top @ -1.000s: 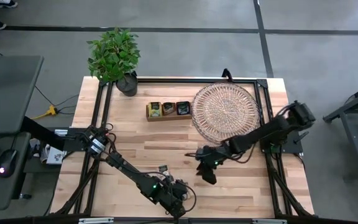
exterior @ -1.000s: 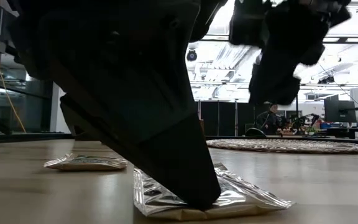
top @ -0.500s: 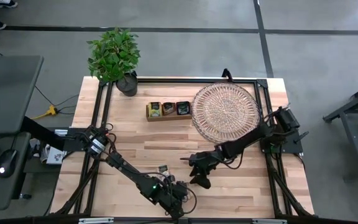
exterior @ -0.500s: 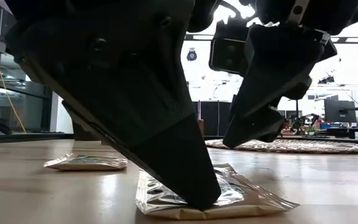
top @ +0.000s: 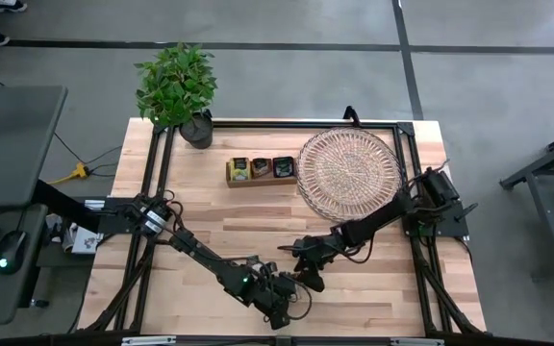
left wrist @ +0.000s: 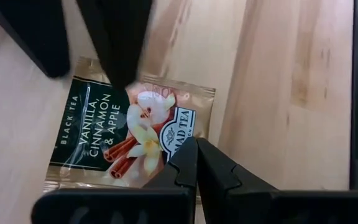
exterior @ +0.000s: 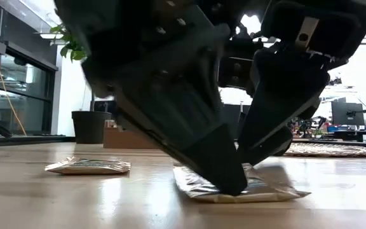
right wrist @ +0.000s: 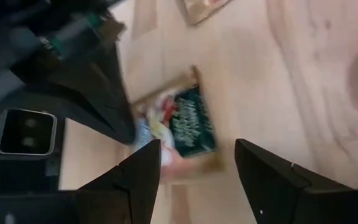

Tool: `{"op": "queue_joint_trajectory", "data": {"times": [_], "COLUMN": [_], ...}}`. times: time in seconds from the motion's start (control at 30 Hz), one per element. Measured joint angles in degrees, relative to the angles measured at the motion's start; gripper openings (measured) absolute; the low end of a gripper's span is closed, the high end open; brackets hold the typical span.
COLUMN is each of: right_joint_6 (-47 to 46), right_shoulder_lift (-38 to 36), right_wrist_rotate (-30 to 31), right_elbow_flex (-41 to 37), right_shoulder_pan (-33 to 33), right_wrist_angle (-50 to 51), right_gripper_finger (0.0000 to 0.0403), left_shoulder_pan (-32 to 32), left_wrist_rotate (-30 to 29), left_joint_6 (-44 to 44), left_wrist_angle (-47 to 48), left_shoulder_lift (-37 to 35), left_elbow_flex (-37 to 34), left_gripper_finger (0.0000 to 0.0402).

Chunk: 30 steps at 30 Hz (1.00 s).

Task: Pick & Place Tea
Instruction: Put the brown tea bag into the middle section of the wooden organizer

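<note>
With the left gripper (left wrist: pixel 196 163) pressed together pinning the tea sachet (left wrist: pixel 123 137) flat under its tip, the spread right gripper (right wrist: pixel 197 171) straddling it risks knocking fingers or skidding it away.

Both tools (top: pixel 301 281) near table's (top: pixel 373 279) front
</note>
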<state>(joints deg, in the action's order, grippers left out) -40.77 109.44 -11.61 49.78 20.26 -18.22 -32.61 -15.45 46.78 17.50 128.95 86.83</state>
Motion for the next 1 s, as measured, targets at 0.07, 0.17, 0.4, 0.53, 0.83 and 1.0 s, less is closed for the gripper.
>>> {"op": "queue_joint_trajectory", "data": {"times": [0.07,0.17,0.4,0.53,0.83,1.0], "right_joint_6": [-0.7,-1.5,-3.6,-3.5,-3.5,-2.1], "right_shoulder_lift": [1.3,2.7,2.9,2.9,3.0,3.0], "right_wrist_rotate": [-0.8,-1.1,-1.7,-1.9,-1.2,-1.1], "right_elbow_flex": [0.2,0.3,0.2,0.2,0.1,0.0], "right_shoulder_pan": [0.4,1.2,3.1,3.8,2.7,2.0], "right_wrist_angle": [-1.0,-2.1,-4.2,-3.8,-3.4,-3.4], "right_gripper_finger": [0.0202,0.0202,0.0201,0.0190,0.0075,0.0008], "left_shoulder_pan": [0.4,0.8,1.1,1.2,1.2,1.1], "left_wrist_rotate": [0.1,0.3,0.3,0.1,0.1,0.0], "left_joint_6": [-0.6,-0.9,-1.6,-1.6,-1.6,-1.6], "left_wrist_angle": [-0.5,-0.9,-1.2,-1.4,-1.4,-1.4], "left_shoulder_lift": [0.1,0.1,0.1,0.1,0.1,0.1], "left_elbow_flex": [-0.1,-0.1,-0.1,-0.1,-0.1,-0.1], "left_gripper_finger": [0.0000,0.0000,0.0000,0.0000,0.0000,0.0000]}}
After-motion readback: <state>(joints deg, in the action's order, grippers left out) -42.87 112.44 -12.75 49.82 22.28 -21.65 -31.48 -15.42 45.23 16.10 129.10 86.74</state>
